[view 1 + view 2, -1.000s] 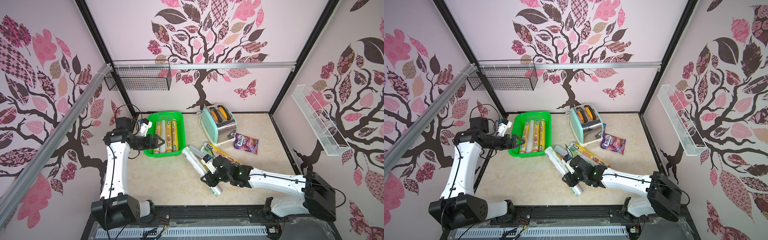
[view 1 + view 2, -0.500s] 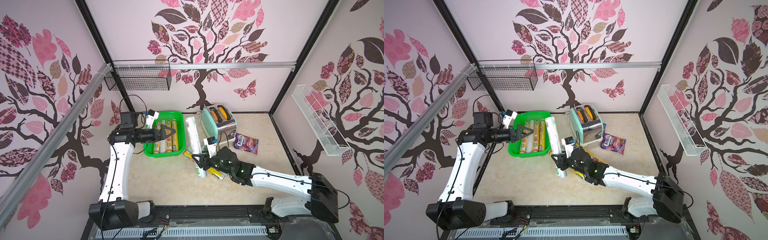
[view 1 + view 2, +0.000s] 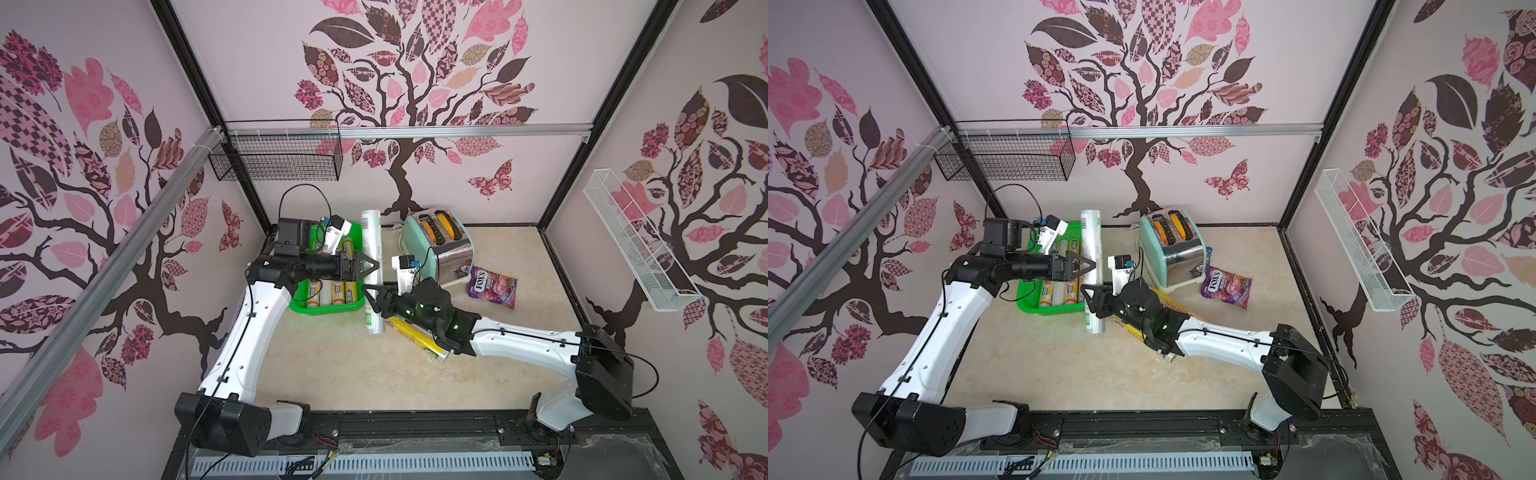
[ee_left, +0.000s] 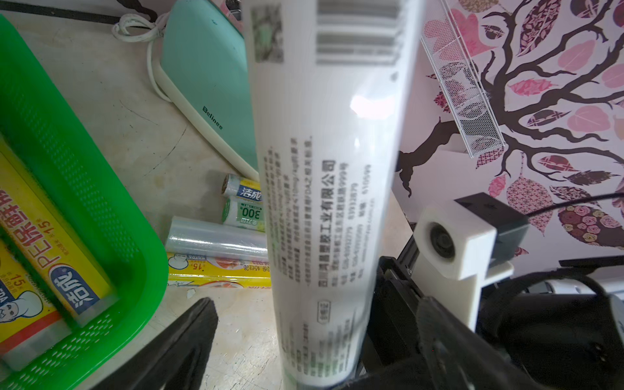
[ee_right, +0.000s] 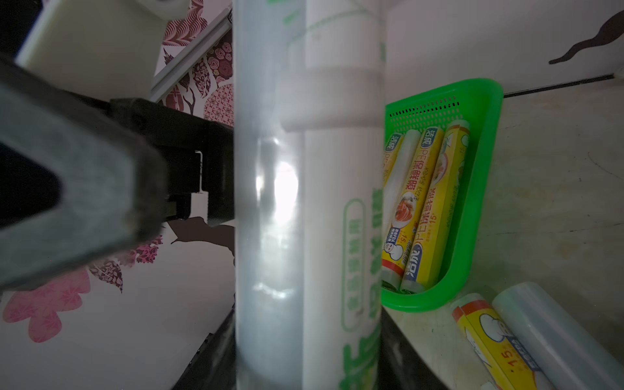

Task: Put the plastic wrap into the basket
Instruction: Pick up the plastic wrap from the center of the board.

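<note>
Your right end effector (image 3: 374,297) was clenched on the plastic wrap roll (image 3: 371,239), gripping it low on its length, toward the end nearest the robot's base. The roll was raised off the desk (image 3: 332,374).

What the coming move turned on was this: the roll's long axis was tipped up steeply, not parallel with the long side of the basket (image 3: 328,309) or with the stored rolls (image 3: 332,291) lying in it. In both top views the roll appeared along the basket's toaster-side rim rather than over its floor, so the basket lay to the robot's left of the roll.

Your left end effector (image 3: 372,266) was released, its jaws spread wide with the roll between them, farther up its length than the right grip. The left wrist view showed a clear gap on at least one side. That arm reached across the basket and was the nearer one to it, so a handover looked likely to me.

The roll should need tipping down flat, with a sideways carry and a lowering. The loose rolls (image 3: 415,336) lay on the desk beneath your right arm.
</note>
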{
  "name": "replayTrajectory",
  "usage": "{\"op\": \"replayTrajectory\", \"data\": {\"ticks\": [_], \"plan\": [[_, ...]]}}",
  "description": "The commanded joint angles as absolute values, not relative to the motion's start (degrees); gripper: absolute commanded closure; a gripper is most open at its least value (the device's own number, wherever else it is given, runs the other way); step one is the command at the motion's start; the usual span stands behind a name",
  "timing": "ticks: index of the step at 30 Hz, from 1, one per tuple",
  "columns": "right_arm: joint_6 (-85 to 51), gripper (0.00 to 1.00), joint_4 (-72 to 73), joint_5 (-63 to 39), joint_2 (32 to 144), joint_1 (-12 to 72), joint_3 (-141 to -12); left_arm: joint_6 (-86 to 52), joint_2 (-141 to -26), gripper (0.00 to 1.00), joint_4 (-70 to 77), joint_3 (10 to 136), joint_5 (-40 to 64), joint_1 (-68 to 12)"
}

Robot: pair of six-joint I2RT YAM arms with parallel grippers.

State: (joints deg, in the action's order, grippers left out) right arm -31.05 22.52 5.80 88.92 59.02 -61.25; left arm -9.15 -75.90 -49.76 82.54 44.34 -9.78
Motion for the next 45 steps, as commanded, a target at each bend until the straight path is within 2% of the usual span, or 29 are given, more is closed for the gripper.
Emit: {"op": "replayTrajectory", "data": {"ticks": [1, 9, 19, 23, 33, 40, 45], "plan": [[-31.2, 0.59, 29.4, 6.2, 89.2, 59.2, -66.1, -9.2, -76.5, 0.14, -48.2, 83.0, 41.8, -11.4], [-29.7, 0.59, 30.9, 6.9, 91.5, 59.2, -68.2, -10.7, -79.0, 0.18, -48.0, 84.0, 43.8, -12.7], [-29.0, 0.59, 31.2, 6.7, 93.3, 59.2, -69.4, -10.6, -81.5, 0.46, -48.7, 85.4, 44.6, -12.7], [-28.7, 0.49, 30.2, 7.4, 93.3, 59.2, -69.2, -9.5, -81.5, 0.54, -49.5, 85.6, 43.8, -12.7], [-26.4, 0.25, 27.2, 0.3, 91.5, 59.2, -66.5, -6.6, -81.7, 0.54, -52.7, 86.0, 41.8, -11.4], [-24.9, 0.16, 23.6, -2.8, 85.9, 59.2, -59.6, -3.4, -81.5, 0.54, -54.8, 86.0, 36.8, -7.1], [-22.5, 0.16, 18.3, -4.8, 82.1, 59.2, -55.4, 2.4, -81.2, 0.53, -56.9, 84.7, 28.7, -4.7]]}}
